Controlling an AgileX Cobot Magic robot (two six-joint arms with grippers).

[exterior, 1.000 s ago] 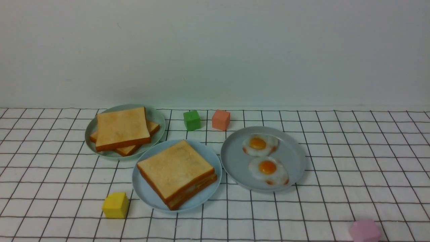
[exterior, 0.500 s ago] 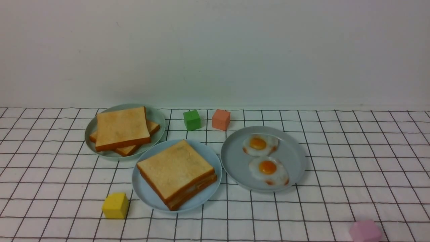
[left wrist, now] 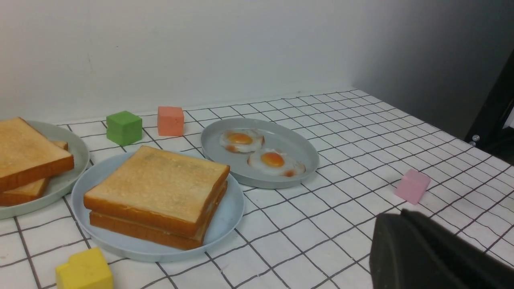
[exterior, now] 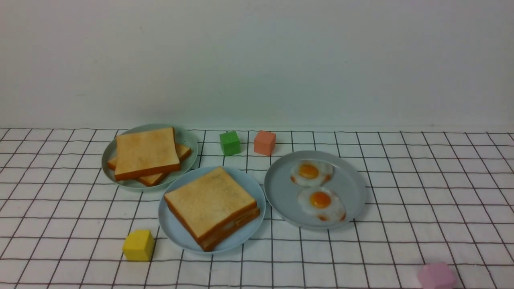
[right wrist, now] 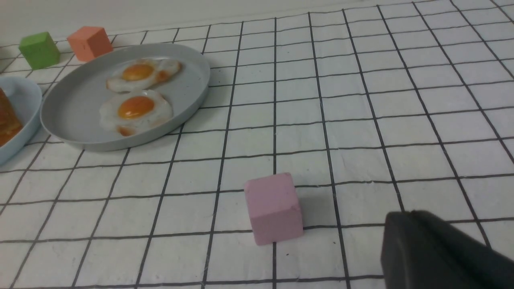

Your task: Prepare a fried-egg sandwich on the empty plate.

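Sandwich (exterior: pixel 211 207) on the pale blue plate (exterior: pixel 173 230), at the centre of the gridded cloth (exterior: pixel 401 192): two square golden toast slices with orange-brown crusts, stacked corner to corner and turned diagonally to the front view. A thin pale layer of egg shows in the seam between the slices on the near-right edge; the yolk is hidden. The top slice sits slightly askew on the lower one. In the left wrist view the same sandwich (left wrist: pixel 158 195) nearly fills the plate (left wrist: pixel 229 208), with rim showing all round.

Behind and to the left, a grey-green plate (exterior: pixel 188 140) holds two spare toast slices (exterior: pixel 145 155), one overlapping the other. To the right, just beside the blue plate, a grey plate (exterior: pixel 281 192) holds two fried eggs (exterior: pixel 317 190), each white with an orange yolk.

Four cubes lie on the cloth: green (exterior: pixel 229 143) and salmon (exterior: pixel 264 143) side by side behind the plates, yellow (exterior: pixel 138 245) near the blue plate's front left, pink (exterior: pixel 436 276) well apart at front right.

Neither arm appears in the front view. Each wrist view shows only a dark fragment of its own gripper, left (left wrist: pixel 433 257) and right (right wrist: pixel 433 257); both are clenched.
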